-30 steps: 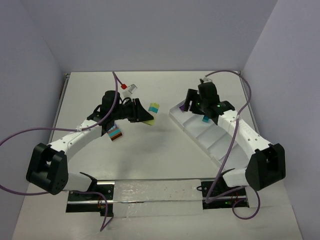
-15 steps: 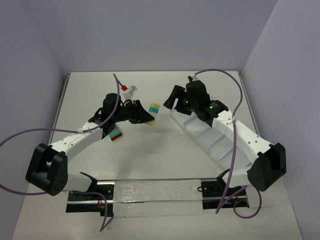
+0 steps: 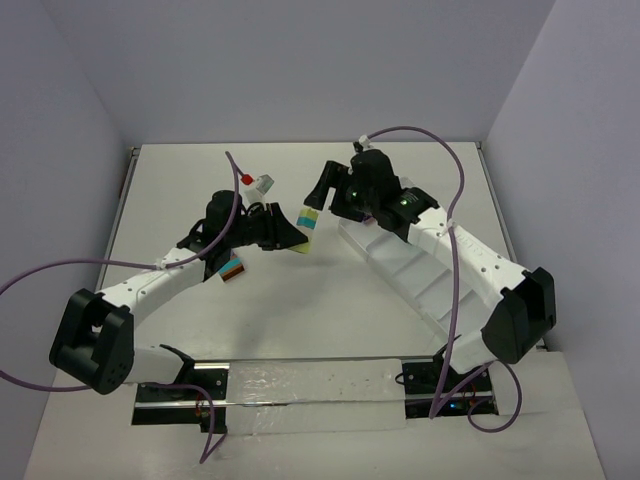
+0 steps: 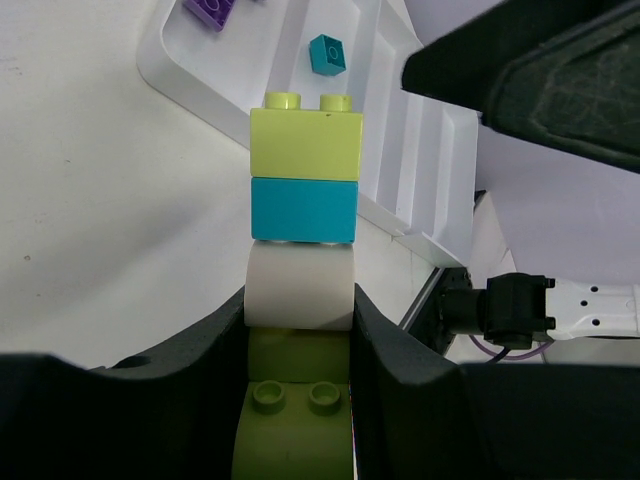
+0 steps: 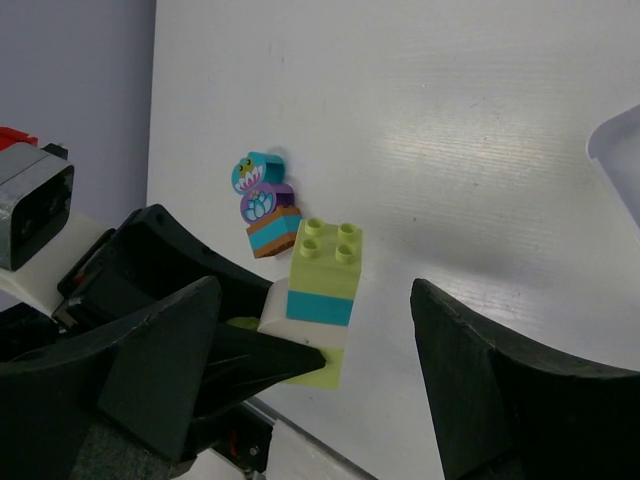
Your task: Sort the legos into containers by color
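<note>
On the left half of the table, a teal, purple and orange-brown clump (image 3: 232,268) lies beside your left arm. Your left gripper (image 3: 292,236) is pinching a stack of legos (image 4: 305,190) by its cream brick, with teal and lime above, held over the table's middle. Your right gripper (image 3: 330,198) hangs close to the stack's top, its jaws spread wide and holding nothing. Toward the right edge lies the white tray (image 3: 425,285), with a purple brick (image 4: 210,10) in its end compartment and a teal brick (image 4: 327,52) in the next.
</note>
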Tool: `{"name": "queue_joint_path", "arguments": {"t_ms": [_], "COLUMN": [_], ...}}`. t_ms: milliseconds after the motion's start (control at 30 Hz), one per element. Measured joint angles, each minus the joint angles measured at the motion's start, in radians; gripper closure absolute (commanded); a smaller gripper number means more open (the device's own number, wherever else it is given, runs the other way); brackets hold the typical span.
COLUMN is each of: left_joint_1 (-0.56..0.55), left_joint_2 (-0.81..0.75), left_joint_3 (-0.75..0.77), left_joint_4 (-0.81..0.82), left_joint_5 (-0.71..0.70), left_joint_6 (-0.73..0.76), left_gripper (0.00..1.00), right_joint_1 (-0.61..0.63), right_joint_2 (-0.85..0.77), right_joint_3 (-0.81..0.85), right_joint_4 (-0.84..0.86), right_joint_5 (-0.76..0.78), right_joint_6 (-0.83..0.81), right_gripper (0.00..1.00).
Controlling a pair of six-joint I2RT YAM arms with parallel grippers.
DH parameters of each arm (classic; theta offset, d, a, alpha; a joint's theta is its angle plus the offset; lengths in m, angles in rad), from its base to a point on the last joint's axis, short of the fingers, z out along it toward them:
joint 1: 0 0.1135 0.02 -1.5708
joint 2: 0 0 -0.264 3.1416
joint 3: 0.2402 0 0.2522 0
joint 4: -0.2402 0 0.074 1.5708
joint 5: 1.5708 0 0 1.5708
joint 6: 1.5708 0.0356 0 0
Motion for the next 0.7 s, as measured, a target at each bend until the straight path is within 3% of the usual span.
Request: {"name": "queue_joint_path", "arguments": {"t_ms": [233,567,700], "left_joint_1": [-0.002,-0.002,-0.003], "left_joint_2": [-0.011,-0.011,-0.012], "left_joint_3": [0.0,0.0,0.0], "left_joint_4": [0.0,0.0,0.0], "left_joint_5": [-0.004,-0.005,-0.005], "left_joint_6": [0.0,0.0,0.0], "left_gripper": [1.0,1.0,1.0], "right_joint_1": [0.02,0.025,0.027], "right_joint_2": [0.097,0.117,0.117], "right_joint_3": [0.061,0.061,0.061], "right_joint_4": [-0.007,-0.022,-0.02], "right_joint_5": [-0.009,-0.013,-0.026], "right_joint_6": [-0.002,-0.002,-0.004], "right_gripper": [0.18,0.5,0.43]}}
